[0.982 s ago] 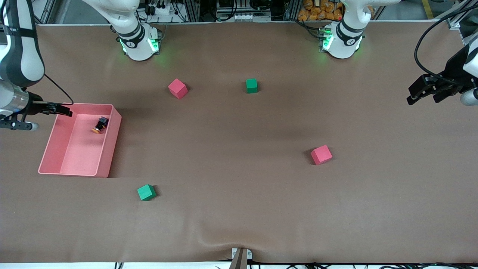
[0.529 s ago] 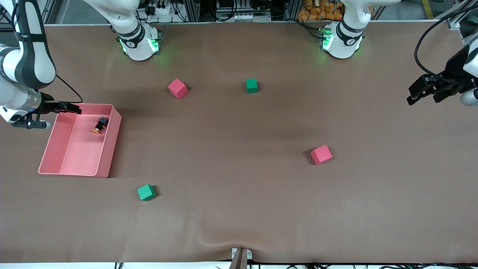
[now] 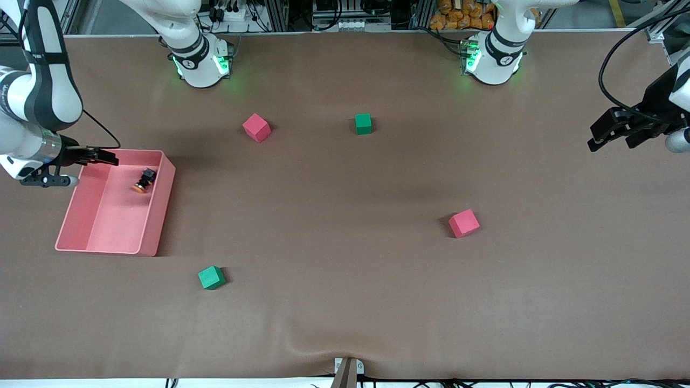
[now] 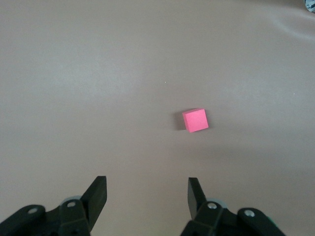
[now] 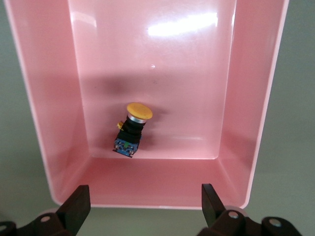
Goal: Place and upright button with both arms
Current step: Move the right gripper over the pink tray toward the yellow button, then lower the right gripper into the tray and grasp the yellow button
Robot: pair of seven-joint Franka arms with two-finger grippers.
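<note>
Pink bin (image 3: 156, 215) holds tilted button (image 3: 143, 181) | right claw (image 3: 105, 156) wide over bin's rim | left claw (image 3: 609, 134) wide, waiting

Taking the bin (image 3: 156, 215) at the right arm's end of the table as landmark, the button (image 3: 144, 180) lies tipped inside it, one cube (image 3: 211, 277) sits nearer the front camera than it, and another cube (image 3: 256, 127) farther.

The white jointed right arm's black two-finger tool (image 3: 110, 158) is hovering open, while the left arm's tool (image 3: 595, 141) is waiting open.
</note>
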